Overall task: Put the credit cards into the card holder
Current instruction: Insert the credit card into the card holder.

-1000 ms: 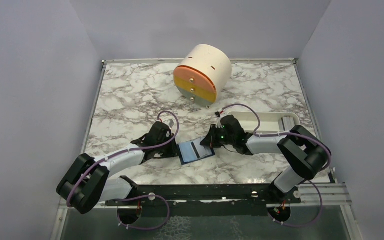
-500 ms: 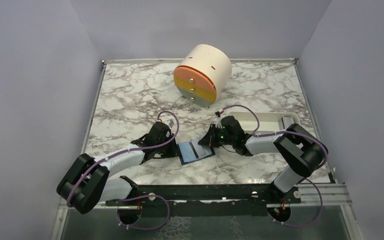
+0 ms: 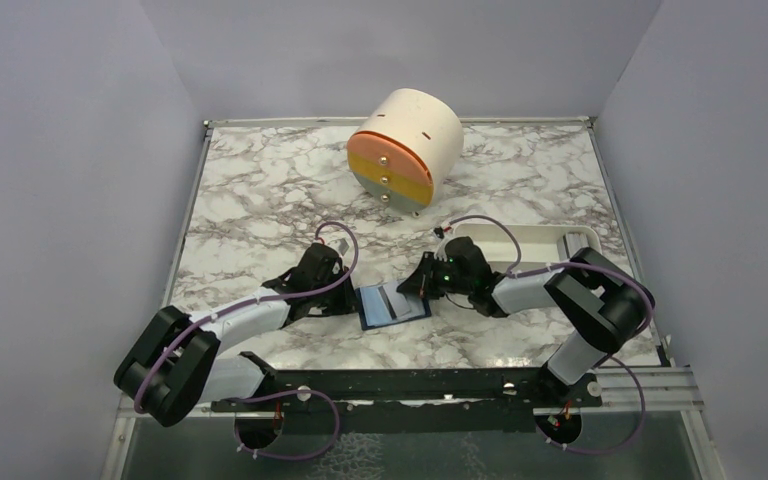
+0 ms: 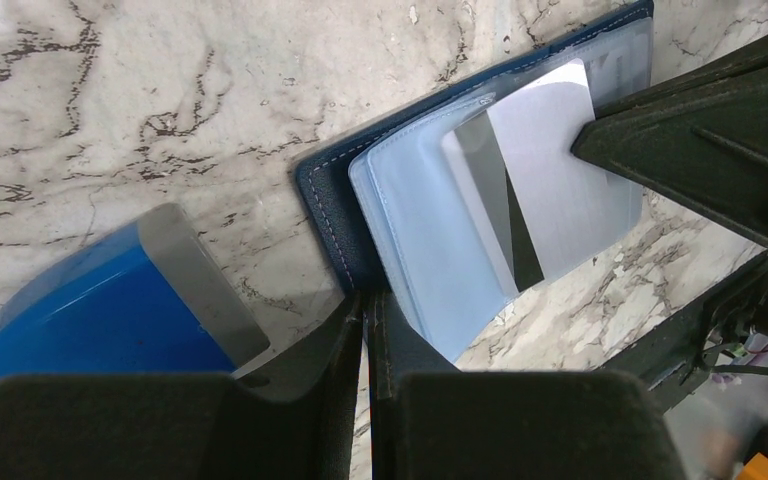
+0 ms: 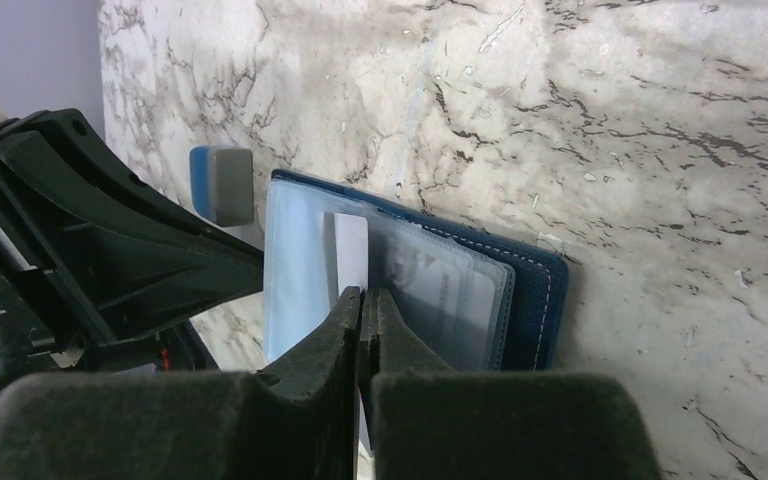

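Right now my left claw (image 4: 366, 305), at the bottom centre of its own wrist view, is nearly pressed together. It looks to be nipping the near edge of the card holder (image 4: 325, 205), where the navy cover and the pale clear sleeve run down between my fingers. At the lower left of that frame a small bright blue block (image 4: 75, 320) sits on the marble table (image 4: 110, 100), near the wallet.

The card holder lies open and flat in the middle of the overhead view, between my two wrists. Across it, my right claw (image 5: 361, 300) is pressed tight together on a credit card (image 4: 545, 185), a pale one with a dark stripe. The claw grips the card's outer end, and the leading end lies at the clear pocket. Whether that end is truly under the plastic or only on top of it, I cannot tell.

So I judge the step in hand is feeding this card into its slot, with the push partly made. The next move calls for my right claw to slide the card flat and straight toward my left, low against the sleeve. My left claw pins the wallet against skating, and the right lets go only once the card seats.

Farther off, right of centre overhead, is the white oblong tray (image 3: 540, 238). Beyond it, near the top, lies a cream drum (image 3: 422, 122) with orange, yellow and grey drawer fronts.
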